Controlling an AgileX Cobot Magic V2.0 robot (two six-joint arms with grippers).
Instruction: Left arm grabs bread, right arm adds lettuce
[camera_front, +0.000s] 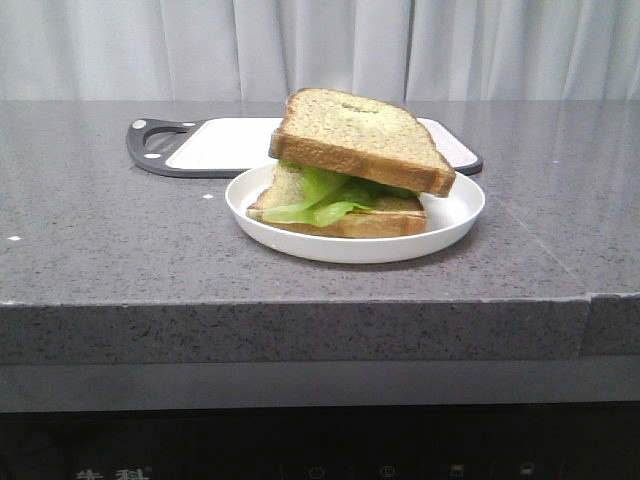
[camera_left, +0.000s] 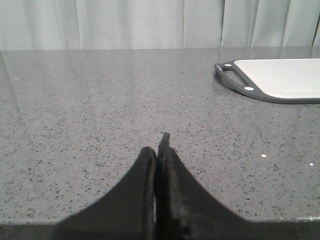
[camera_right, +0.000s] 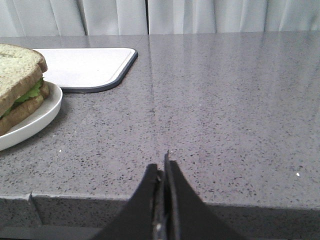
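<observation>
Jaws together on both sides, and nothing between them! Left arm sits low at the counter edge with its broad fingers pressed flat against each other, and right arm does the same, narrow fingers closed to a sliver, both well apart from the food.

Now to the plate, our landmark. On it lies a bottom slice, then the lettuce, ruffled and bright green, poking out toward the front-left of the plate. And on top, the bread, tan with a brown crust and a shallow dent near its far edge, resting tilted, its front-right corner hanging past the slice below it.

So by the look of it, both halves of the job are done: lettuce is in, bread is on, sandwich assembled. Left over, as I judge it, is little or nothing, perhaps only squaring that skewed top slice.

Behind the plate, touching or just beside its far rim, lies a cutting board, white with a dark rim and handle.
</observation>
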